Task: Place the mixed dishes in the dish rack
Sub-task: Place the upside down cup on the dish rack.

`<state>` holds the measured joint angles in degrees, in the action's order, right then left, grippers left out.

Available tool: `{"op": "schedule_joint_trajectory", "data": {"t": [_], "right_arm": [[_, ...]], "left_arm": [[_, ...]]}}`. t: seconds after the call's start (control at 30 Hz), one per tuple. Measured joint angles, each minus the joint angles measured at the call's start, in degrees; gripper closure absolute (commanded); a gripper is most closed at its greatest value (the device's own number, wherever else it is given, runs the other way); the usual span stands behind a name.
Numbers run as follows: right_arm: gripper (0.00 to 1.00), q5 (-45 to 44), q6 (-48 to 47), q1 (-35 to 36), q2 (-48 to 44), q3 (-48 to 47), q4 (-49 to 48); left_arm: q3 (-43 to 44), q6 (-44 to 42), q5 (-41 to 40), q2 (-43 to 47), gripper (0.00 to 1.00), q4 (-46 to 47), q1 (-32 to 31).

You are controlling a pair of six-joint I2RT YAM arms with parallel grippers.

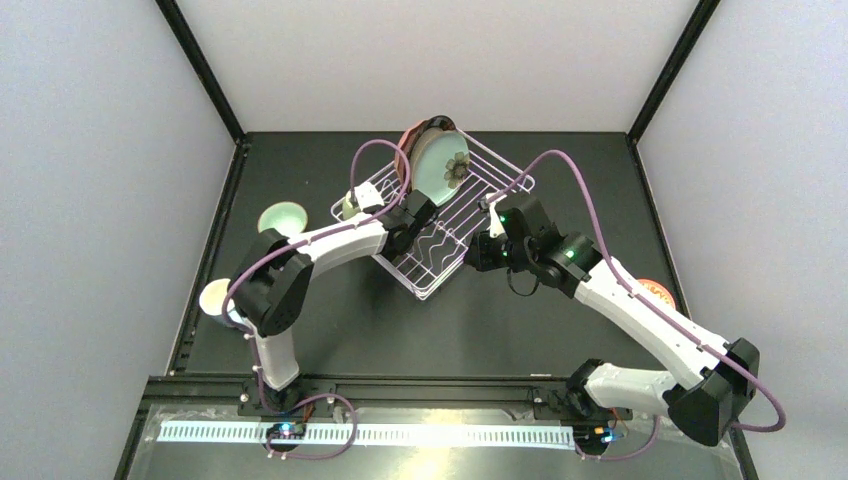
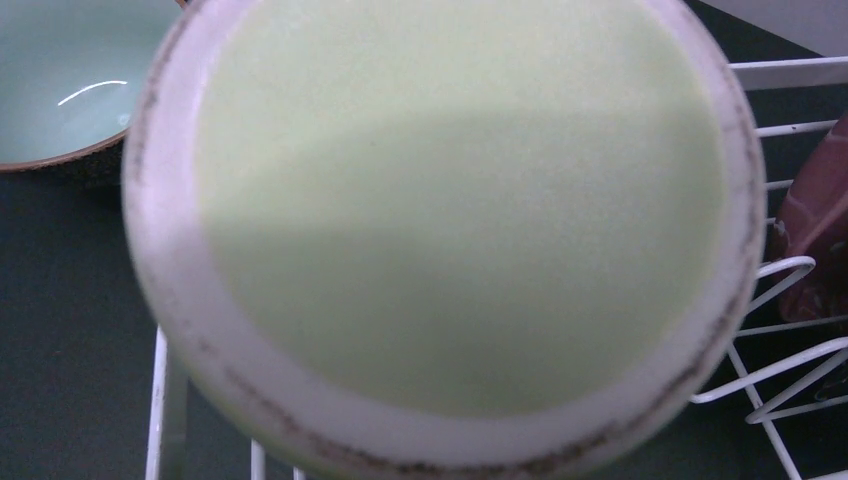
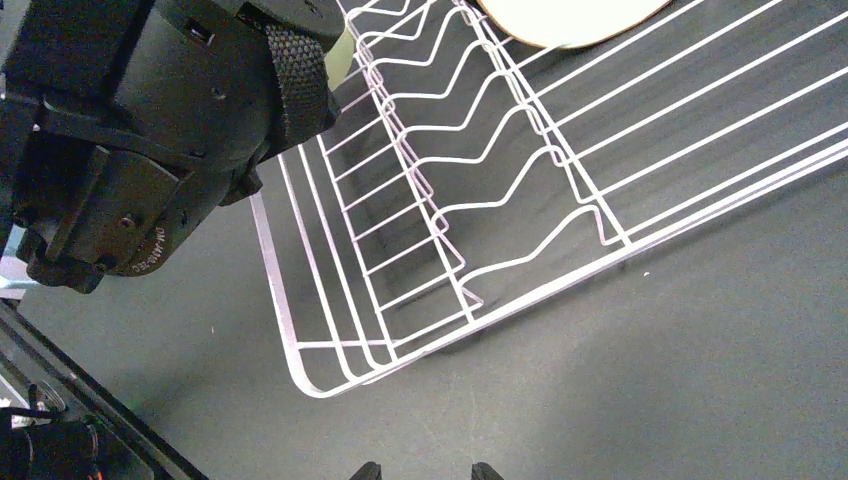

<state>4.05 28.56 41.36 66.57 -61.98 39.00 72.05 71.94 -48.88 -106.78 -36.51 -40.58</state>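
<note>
Key relation: held mug (image 2: 460, 220) hangs over the rack (image 1: 430, 265) at its 9 o'clock corner, straddling the rim wire. Open slots lie twd 4 o'clock from it.
Mug face: round end faces L wrist cam; mouth or base, can't tell.
Rack axis: long axis approx 7 to 1 o'clock; prong row (image 3: 440, 200) runs across it.
L jaws (image 1: 360, 203): fingers hidden in wrist view; judged clamped on held mug.
R jaws (image 3: 425, 472): apart, empty, near rack's 4 o'clock side.
Nearer arm: L for green bowl and loose mug; R for orange bowl.
Count, rack: 1.
Count, plates (image 1: 440, 165): at least 2, upright at rack's 12 o'clock end; a 3rd, can't tell.
Count, mugs: 2; loose mug (image 1: 215, 297) on counter (image 1: 400, 340), 8 o'clock of rack.
Count, bowls: 2; green bowl (image 1: 282, 217) at 9 o'clock, orange bowl (image 1: 655, 291) at 4 o'clock.
</note>
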Motion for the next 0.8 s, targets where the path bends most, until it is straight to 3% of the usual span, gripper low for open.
{"op": "schedule_joint_trajectory", "data": {"t": [0.7, 0.8], "right_arm": [[0.50, 0.6, -0.2, -1.0, 0.0, 0.2, -0.2], [0.49, 0.7, -0.4, -1.0, 0.0, 0.2, -0.5]], "left_arm": [[4.7, -1.0, 1.4, -3.1, 0.80, -0.6, 0.0], [6.3, -1.0, 2.2, -4.0, 0.75, -1.0, 0.0]]}}
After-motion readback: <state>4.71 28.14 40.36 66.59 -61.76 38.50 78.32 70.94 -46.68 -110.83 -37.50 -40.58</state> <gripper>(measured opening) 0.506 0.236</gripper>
